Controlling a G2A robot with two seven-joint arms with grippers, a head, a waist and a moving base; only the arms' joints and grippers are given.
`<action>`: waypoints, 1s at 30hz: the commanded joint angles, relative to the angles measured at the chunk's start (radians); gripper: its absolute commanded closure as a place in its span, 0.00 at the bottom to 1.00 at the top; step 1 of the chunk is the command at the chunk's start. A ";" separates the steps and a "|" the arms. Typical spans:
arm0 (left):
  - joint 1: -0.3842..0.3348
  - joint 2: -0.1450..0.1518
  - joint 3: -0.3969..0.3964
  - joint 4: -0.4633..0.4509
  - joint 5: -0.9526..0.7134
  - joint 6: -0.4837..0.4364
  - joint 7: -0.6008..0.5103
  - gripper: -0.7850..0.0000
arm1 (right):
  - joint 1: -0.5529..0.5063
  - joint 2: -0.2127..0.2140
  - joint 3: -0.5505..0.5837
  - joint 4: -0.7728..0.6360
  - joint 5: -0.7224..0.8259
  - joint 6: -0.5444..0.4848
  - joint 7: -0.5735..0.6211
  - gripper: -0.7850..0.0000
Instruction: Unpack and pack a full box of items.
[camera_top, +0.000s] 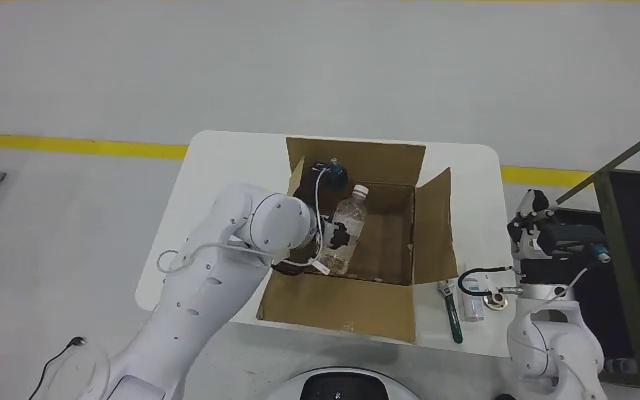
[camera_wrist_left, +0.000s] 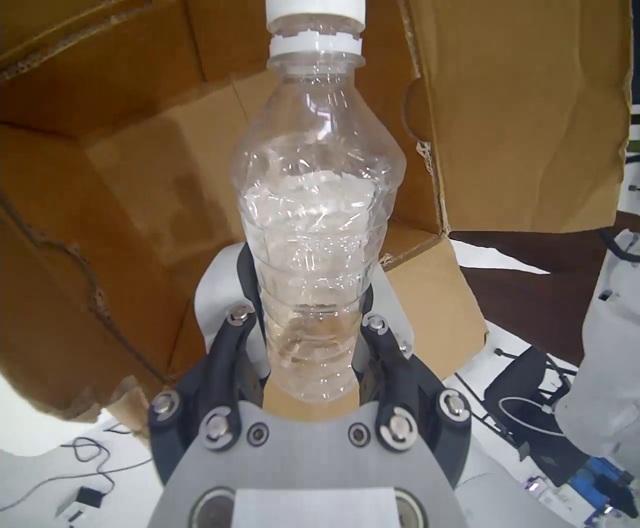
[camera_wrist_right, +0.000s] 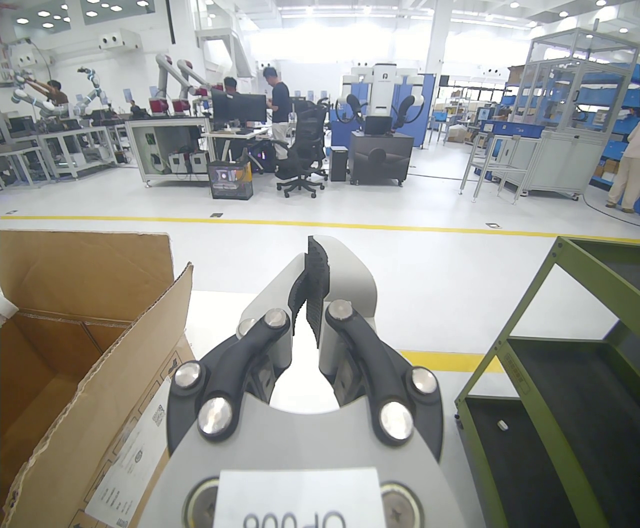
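Left pincer (camera_wrist_left: 310, 320) clamped low on water bottle (camera_wrist_left: 316, 200); we should move slowly, clear of cardboard box (camera_wrist_left: 525, 125) flaps. Right pincer (camera_wrist_right: 311, 290) together, empty.

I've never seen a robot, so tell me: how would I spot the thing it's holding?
Find the open cardboard box on the white table. Over it, the left arm's jaws grip a clear plastic bottle. Its white cap and see-through body set it apart from the green-handled tool outside.

Found the box (camera_top: 340, 305) at mid-table (camera_top: 225, 170), the bottle (camera_top: 345, 225) in its left half, a wrench (camera_top: 450, 312) on the table to its right.
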 joint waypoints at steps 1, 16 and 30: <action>-0.017 -0.002 0.012 0.046 0.020 0.020 0.006 1.00 | 0.000 0.000 0.000 0.000 0.000 0.000 0.000 1.00; -0.080 -0.024 0.095 0.204 0.057 0.059 0.038 1.00 | 0.000 0.000 0.000 0.000 0.000 0.000 0.000 1.00; -0.082 -0.033 0.112 0.303 0.063 0.079 0.058 0.35 | 0.000 0.000 0.000 0.000 0.000 0.000 0.000 1.00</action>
